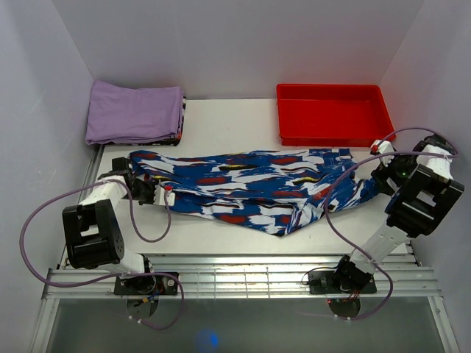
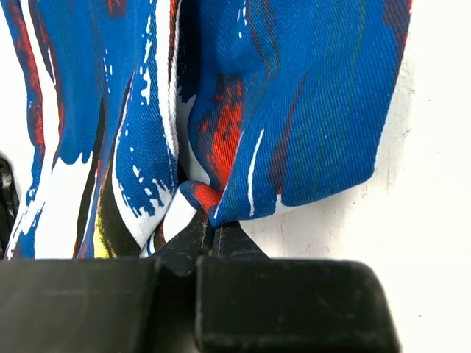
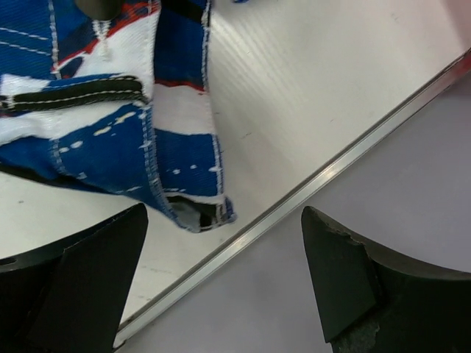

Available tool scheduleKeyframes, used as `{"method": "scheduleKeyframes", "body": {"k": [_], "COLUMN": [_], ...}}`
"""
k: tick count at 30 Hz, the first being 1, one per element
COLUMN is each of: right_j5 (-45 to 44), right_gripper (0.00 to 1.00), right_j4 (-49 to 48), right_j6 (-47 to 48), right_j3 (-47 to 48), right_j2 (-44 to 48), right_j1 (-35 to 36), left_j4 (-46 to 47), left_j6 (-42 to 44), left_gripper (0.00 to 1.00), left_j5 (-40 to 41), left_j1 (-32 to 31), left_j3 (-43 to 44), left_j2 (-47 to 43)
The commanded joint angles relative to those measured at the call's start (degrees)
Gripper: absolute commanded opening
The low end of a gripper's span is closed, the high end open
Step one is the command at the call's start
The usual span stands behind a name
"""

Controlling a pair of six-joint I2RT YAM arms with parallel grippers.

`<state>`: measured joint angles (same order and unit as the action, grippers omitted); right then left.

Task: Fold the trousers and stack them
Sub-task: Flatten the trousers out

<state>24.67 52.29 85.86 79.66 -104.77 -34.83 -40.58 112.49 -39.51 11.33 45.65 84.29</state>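
At their left end, the left hand (image 2: pixel 211 234) clamps the trousers (image 2: pixel 294 110).

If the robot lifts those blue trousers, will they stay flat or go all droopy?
Probably droopy: the trousers lie wrinkled, and the cloth bunches where the left hand pinches it. Likely light too, as the fabric looks thin.

Left pincer (image 2: pixel 210 234) tight (right pincer (image 3: pixel 224 217) wide)

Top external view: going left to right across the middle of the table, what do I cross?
left gripper, shut on the cloth's left end → trousers, stretched lengthwise → right gripper, open by their right end
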Motion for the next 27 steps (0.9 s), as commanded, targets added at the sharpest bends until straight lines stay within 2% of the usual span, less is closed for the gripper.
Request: {"method": "scheduleKeyframes", "body": {"k": [1, 4, 6, 7, 8, 9, 11, 12, 17, 21, 24, 27], "right_j5": [2.93, 4.77, 5.04, 4.78, 4.43, 4.60, 4.87, 4.95, 7.67, 5.92, 5.13, 1.89], "right_gripper": [0.90, 0.91, 0.99, 0.94, 0.73, 0.62, 0.19, 0.08, 0.08, 0.08, 0.08, 0.08], "right_j4": [-5.27, 1.74, 7.44, 8.95, 10.53, 12.72, 16.68, 17.92, 22.77, 22.68, 22.77, 22.85], "right_j6": [4.57, 7.91, 9.84, 10.28, 10.72, 10.55, 9.32, 8.62, 0.13, 1.06, -3.05, -7.36], "right_j3": [-0.91, 1.46, 2.34, 2.34, 2.43, 2.78, 4.88, 6.02, 19.01, 19.74, 22.28, 21.34], "right_j2": [-2.01, -3.86, -5.09, -5.35, -5.88, -5.97, -6.58, -6.67, -6.76, -3.51, -3.51, -4.47], "right_j1": [0.46, 1.08, 1.95, 2.13, 2.31, 2.31, 2.22, 1.96, -1.55, -4.10, -5.42, -5.51], "left_j4": [-3.28, -5.12, -6.44, -8.01, -8.72, -10.21, -12.94, -13.82, -20.93, -31.47, -39.47, -39.84], "left_j6": [0.01, -0.25, -2.35, -3.23, -5.15, -6.04, -8.33, -10.25, -18.08, -18.79, -21.96, -33.10], "left_gripper": [0.00, 0.00, 0.00, 0.00, 0.00, 0.00, 0.00, 0.00, 0.00, 0.00, 0.00, 0.00], "left_j5": [-0.48, -0.66, -1.45, -1.62, -2.24, -2.33, -3.12, -3.90, -5.93, -9.97, -12.52, -9.55], "left_j1": [-0.35, -0.35, -0.35, -0.26, -0.35, -0.26, 0.00, 0.61, 3.69, 10.98, 15.28, 15.47], "left_j3": [2.07, 3.21, 5.76, 6.64, 8.47, 9.19, 11.12, 12.26, 17.62, 25.79, 34.57, 40.12], "left_j2": [-2.11, -2.03, -1.33, -1.06, -0.80, -0.71, -0.79, -1.14, -1.15, 2.10, 6.84, 10.53]}}
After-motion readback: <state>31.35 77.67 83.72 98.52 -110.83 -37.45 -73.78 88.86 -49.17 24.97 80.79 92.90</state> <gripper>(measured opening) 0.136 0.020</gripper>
